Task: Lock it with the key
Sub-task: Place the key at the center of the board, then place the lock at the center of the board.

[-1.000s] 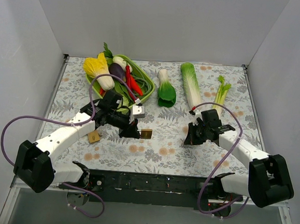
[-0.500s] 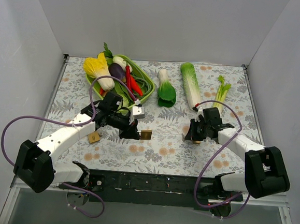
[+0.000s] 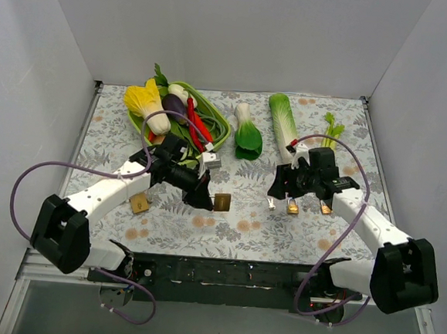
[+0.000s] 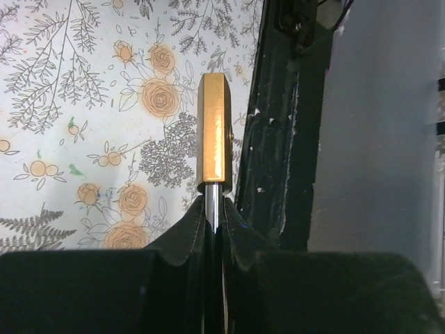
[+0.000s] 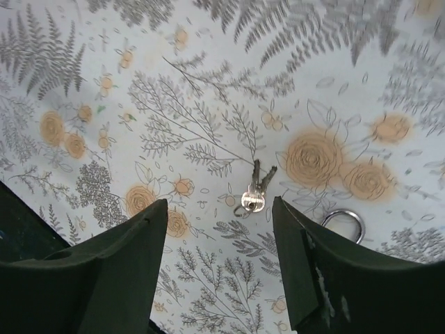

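**Padlock clamped on the left, keys lying under the right**

Plain white walls (image 3: 241,37) closed in a table (image 3: 118,128) covered with a grey floral cloth. Both arms reached inward over its middle from the near edge. At the far left, a green tray (image 3: 221,132) held a heap of toy vegetables. To its right, along the back, lay a bok choy (image 3: 248,136), a napa cabbage (image 3: 284,127) and a stalk of celery (image 3: 331,134), each apart from the others.

The left end effector (image 4: 213,203) was closed tight on the steel shackle of a brass padlock (image 4: 213,125). The padlock's body stuck straight out beyond the fingertips, over the cloth near the table's front edge. The top view showed this padlock just left of the table's centre. A second brass lock (image 3: 138,204) lay on the cloth beside the left forearm.

The right end effector (image 5: 220,202) hung over the cloth with its fingers spread wide and nothing between them. Directly below the gap lay the keys (image 5: 254,195), a small silver pair resting flat on the cloth, touched by neither finger. Just beside them to the right, another brass padlock (image 5: 342,221) was half hidden behind the right finger. Keys and clamped padlock were well apart.
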### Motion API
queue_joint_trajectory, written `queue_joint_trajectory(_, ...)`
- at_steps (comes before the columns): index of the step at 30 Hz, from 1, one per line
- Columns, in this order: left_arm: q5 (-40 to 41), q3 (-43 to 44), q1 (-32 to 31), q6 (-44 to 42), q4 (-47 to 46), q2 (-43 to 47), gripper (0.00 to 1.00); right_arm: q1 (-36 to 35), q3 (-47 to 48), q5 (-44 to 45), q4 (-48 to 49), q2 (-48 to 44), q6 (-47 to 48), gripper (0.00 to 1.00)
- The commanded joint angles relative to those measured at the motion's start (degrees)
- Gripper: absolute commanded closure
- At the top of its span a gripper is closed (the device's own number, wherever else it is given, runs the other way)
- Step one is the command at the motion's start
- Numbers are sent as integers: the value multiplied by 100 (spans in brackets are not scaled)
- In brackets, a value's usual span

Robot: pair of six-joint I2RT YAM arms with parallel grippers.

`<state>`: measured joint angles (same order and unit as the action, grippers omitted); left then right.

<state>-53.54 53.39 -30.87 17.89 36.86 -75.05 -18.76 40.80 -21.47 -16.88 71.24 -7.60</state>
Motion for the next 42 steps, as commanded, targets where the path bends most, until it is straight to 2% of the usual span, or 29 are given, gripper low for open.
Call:
queue_joint_trajectory(1,-649,611,11,863,14,-360,100,-57,534,-427,-96,-715,1318,28)
queue_joint_trajectory(4,-815,971,11,1462,180,-844,100,-373,674,-524,-131,-1093,2101,22)
queue_joint_trajectory(10,-1352,1736,-6,1779,884,-1784,100,-1725,851,-139,-113,-1429,3193,12)
queue_joint_trajectory(13,-1405,1763,-15,1858,875,-1838,100,-2332,913,-164,-69,-1438,3685,9)
queue_joint_trajectory(18,-1361,1789,-77,1920,884,-1847,100,-2711,1070,-331,-166,-1184,4450,6)
queue_joint_trajectory(29,-1256,1745,-103,2078,787,-1786,100,-3265,1343,-86,-272,-489,4715,3)
queue_joint_trajectory(39,-1317,1737,-130,2104,761,-1786,100,-3634,1053,802,422,-322,4671,3)
queue_joint_trajectory(42,-1317,1728,-121,2122,717,-1777,100,-3687,1062,873,476,-225,4671,6)
